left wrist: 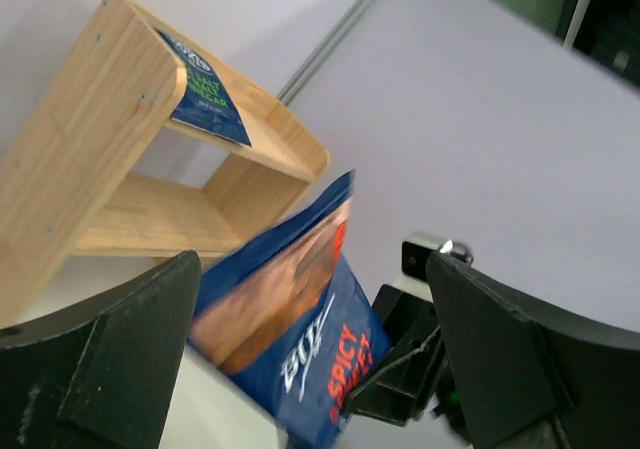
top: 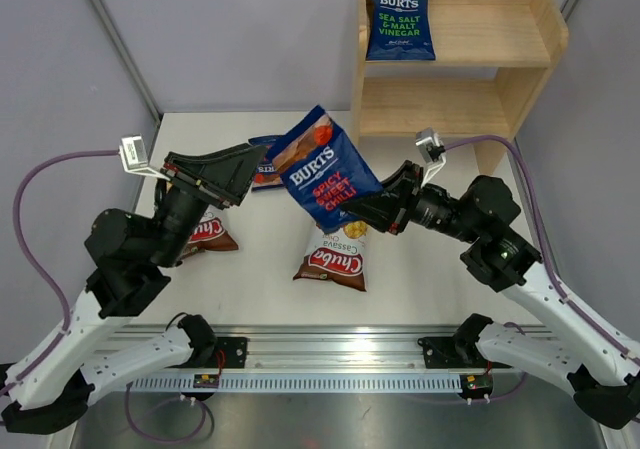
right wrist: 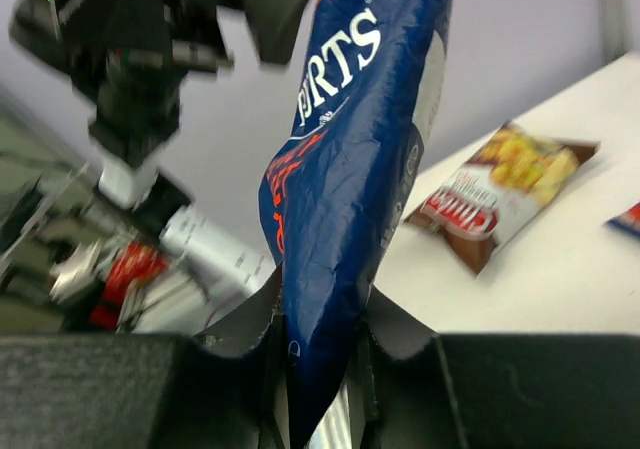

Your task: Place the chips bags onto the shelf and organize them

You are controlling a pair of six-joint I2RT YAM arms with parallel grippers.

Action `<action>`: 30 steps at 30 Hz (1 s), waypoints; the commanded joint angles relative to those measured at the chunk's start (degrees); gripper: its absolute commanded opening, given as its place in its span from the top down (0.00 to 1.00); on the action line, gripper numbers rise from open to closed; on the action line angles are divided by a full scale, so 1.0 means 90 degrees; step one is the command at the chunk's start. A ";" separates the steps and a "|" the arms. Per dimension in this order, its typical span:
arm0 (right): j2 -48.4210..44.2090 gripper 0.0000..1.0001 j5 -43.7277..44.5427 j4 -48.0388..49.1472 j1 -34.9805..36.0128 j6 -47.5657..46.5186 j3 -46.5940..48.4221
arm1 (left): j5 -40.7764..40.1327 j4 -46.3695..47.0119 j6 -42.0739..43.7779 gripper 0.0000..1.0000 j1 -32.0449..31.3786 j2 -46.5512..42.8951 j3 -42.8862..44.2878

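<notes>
My right gripper (top: 368, 207) is shut on the lower corner of a dark blue BURTS spicy chilli chips bag (top: 325, 174), holding it tilted in the air above the table's middle. The wrist view shows the jaws pinching the bag (right wrist: 350, 149) at its bottom edge (right wrist: 320, 339). My left gripper (top: 250, 174) stands wide open just left of this bag, its fingers (left wrist: 110, 369) apart from it on either side. The wooden shelf (top: 520, 64) is at the back right. A BURTS sea salt bag (top: 400, 24) stands on the left of its top tier.
A Chuba bag (top: 335, 259) lies flat below the held bag. Another Chuba bag (top: 212, 234) is partly hidden under my left arm. A third BURTS bag (top: 266, 169) lies behind my left gripper. The shelf's lower tier (top: 430, 104) holds nothing.
</notes>
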 commanded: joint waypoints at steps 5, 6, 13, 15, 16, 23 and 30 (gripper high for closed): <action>-0.0020 0.90 -0.2060 -0.3162 -0.0061 -0.1255 0.1429 | 0.2268 -0.3312 0.3227 0.01 0.0050 0.0691 0.1923; -0.0078 0.90 -0.2118 -0.3340 -0.0061 -0.1374 0.1497 | 0.2424 -0.3501 0.3316 0.01 0.0069 0.0749 0.2002; -0.0157 0.89 -0.2391 -0.4055 -0.0061 -0.1892 0.1713 | 0.4834 -0.3261 0.3172 0.09 0.0255 0.0828 0.1623; -0.0118 0.88 -0.2576 -0.4055 -0.0061 -0.1931 0.1703 | 0.5294 -0.3035 0.3015 0.27 0.0255 0.0945 0.1477; -0.0118 0.88 -0.2635 -0.4045 -0.0061 -0.1931 0.1693 | 0.5432 -0.2811 0.2860 0.32 0.0274 0.0965 0.1437; -0.0322 0.87 -0.2266 -0.4318 -0.0051 -0.2156 0.1742 | 0.5990 -0.2468 0.2595 0.93 0.0664 0.0780 0.1124; -0.0713 0.87 -0.1913 -0.4406 -0.0051 -0.2195 0.1508 | 0.6888 -0.1210 0.1278 1.00 0.1973 0.0564 0.0402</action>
